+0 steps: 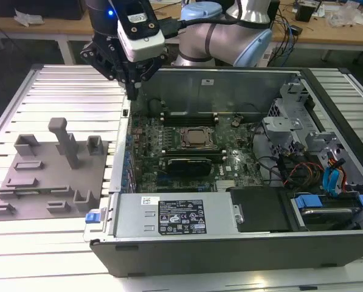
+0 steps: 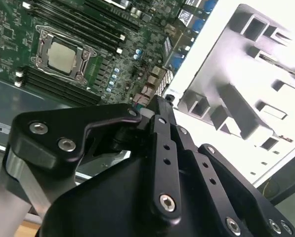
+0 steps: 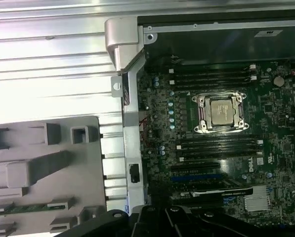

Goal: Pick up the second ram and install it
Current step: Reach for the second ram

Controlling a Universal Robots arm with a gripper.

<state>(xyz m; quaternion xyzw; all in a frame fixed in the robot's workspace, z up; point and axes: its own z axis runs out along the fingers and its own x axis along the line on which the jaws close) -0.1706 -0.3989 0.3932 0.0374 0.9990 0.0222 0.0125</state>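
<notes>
The second ram (image 3: 9, 209) lies in the grey tray (image 3: 90, 168), well apart from the closed-up end effector (image 1: 132, 91).

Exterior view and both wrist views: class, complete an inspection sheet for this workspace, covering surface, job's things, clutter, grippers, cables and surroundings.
Surface: slotted metal table carrying an open computer case.
Job's things: a green stick, likely the second ram, lies in the grey holder tray; memory slots flank the processor socket.
Clutter: nothing seen.
Grippers: the gripper hangs over the case edge beside the tray.
Cables: red, black and blue leads bundled at the case's end on the exterior view's right.
Surroundings: wooden benches behind, with loose items on them.
</notes>
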